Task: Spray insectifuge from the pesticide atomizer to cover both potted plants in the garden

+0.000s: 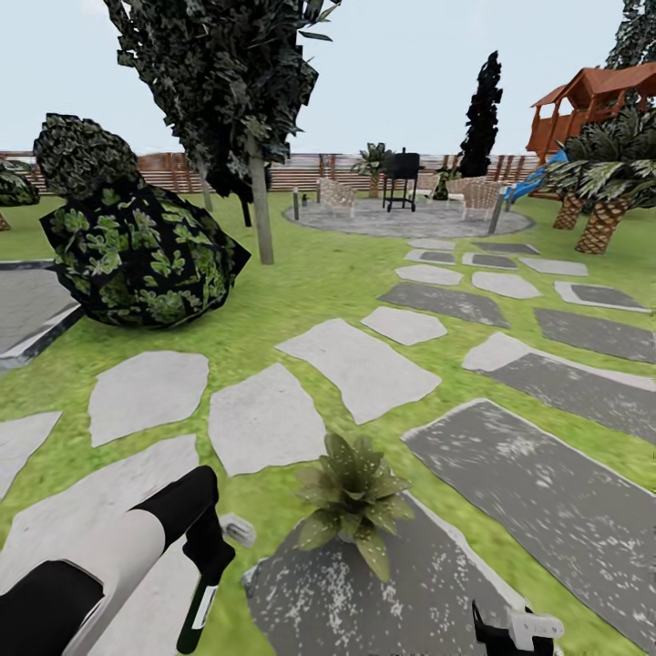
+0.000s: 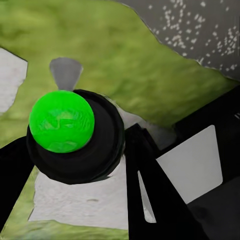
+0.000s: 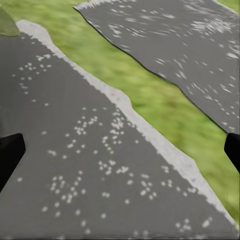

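One potted plant (image 1: 353, 497), a low rosette of pointed green leaves, stands at the edge of a dark grey stepping stone (image 1: 383, 592) just ahead of me. My left gripper (image 1: 208, 554) hangs left of the plant, shut on the pesticide atomizer (image 1: 199, 609), a small dark bottle with a pale label pointing down. In the left wrist view the atomizer (image 2: 61, 121) appears end-on as a black round body with a bright green cap between the black fingers (image 2: 150, 195). My right gripper (image 1: 515, 630) (image 3: 120, 150) is low at the right, open over the grey stone, holding nothing.
A big dark leafy bush (image 1: 137, 246) and a tree trunk (image 1: 262, 210) stand ahead left. Stepping stones (image 1: 360, 364) cross the lawn toward a round paved patio (image 1: 410, 219) with a black grill (image 1: 401, 178) and chairs. Palms (image 1: 601, 210) and a wooden play structure (image 1: 592, 105) are at the right.
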Motion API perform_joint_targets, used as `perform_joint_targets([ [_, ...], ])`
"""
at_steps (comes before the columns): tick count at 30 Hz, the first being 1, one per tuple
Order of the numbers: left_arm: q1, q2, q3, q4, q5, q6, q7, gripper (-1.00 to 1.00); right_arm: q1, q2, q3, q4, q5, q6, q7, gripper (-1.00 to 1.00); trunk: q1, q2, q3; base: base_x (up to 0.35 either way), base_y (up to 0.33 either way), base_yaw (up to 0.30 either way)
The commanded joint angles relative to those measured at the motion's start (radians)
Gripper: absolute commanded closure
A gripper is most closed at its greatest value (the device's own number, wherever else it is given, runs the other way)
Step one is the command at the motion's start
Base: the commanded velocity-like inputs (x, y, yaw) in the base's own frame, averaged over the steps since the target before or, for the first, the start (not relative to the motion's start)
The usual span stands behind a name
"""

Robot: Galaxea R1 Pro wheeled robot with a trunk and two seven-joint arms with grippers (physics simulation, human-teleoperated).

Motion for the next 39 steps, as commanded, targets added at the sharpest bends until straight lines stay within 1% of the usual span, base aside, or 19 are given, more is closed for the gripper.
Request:
perform_joint_targets([
  [1,0.0,0.001,0.001,-0.003,-0.01,0.004,-0.01,1.0,-0.001,0.0,-0.007,0.001,0.003,-0.004,0.001,-1.0,0.0,0.0,-0.001,0.0,0.304,-0.25],
  [17,0.0,0.002,0.002,-0.006,-0.01,0.004,-0.011,1.0,-0.001,0.0,-0.007,0.001,0.003,-0.004,0.001,-1.0,0.0,0.0,-0.001,0.004,0.304,-0.296],
  [31,0.0,0.003,0.006,-0.007,-0.01,0.004,-0.01,1.0,-0.001,0.0,-0.007,0.0,0.003,-0.004,0.001,-1.0,0.0,0.0,-0.001,0.142,0.305,-0.3],
  [39,0.0,0.002,0.006,-0.007,-0.01,0.003,-0.01,1.0,-0.001,0.0,-0.007,-0.001,0.003,-0.004,0.001,-1.0,0.0,0.0,-0.001,0.161,0.305,-0.062],
])
